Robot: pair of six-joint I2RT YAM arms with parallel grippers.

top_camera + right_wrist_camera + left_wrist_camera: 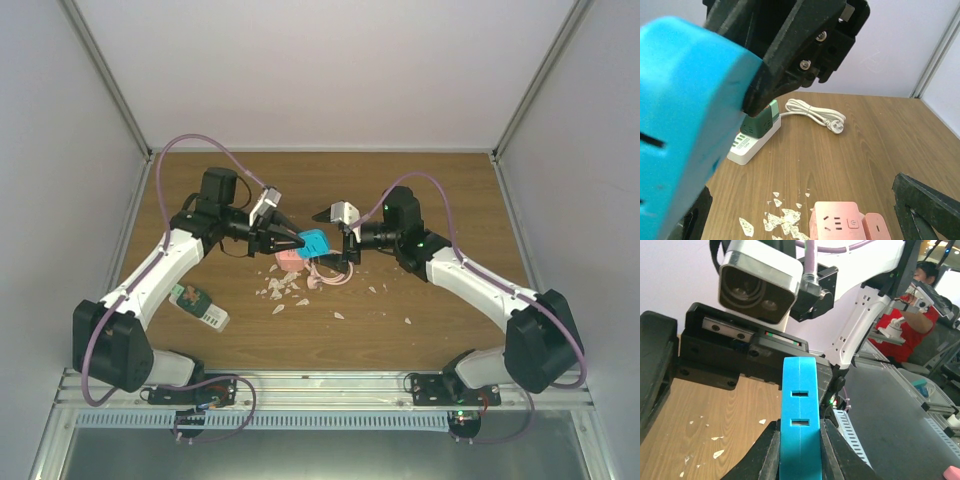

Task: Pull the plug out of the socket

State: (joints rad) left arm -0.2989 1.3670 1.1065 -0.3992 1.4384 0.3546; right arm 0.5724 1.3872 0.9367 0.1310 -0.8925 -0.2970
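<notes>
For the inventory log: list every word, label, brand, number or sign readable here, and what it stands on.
No word or number is legible.
On the green and white power strip: printed label, too blurred to read.
On the pink power strip: round mark on its button, likely a power symbol.
On the blue adapter: no print, only slots.

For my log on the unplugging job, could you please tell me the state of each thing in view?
Left pincer: shut on the blue socket block.
Blue socket block: lifted, visible slots empty.
Right pincer: open, holding nothing.
Pink socket: lying on the table, ungripped.
Power strip: lying on the table, untouched.
White cord: loose, its plug lying free.
</notes>
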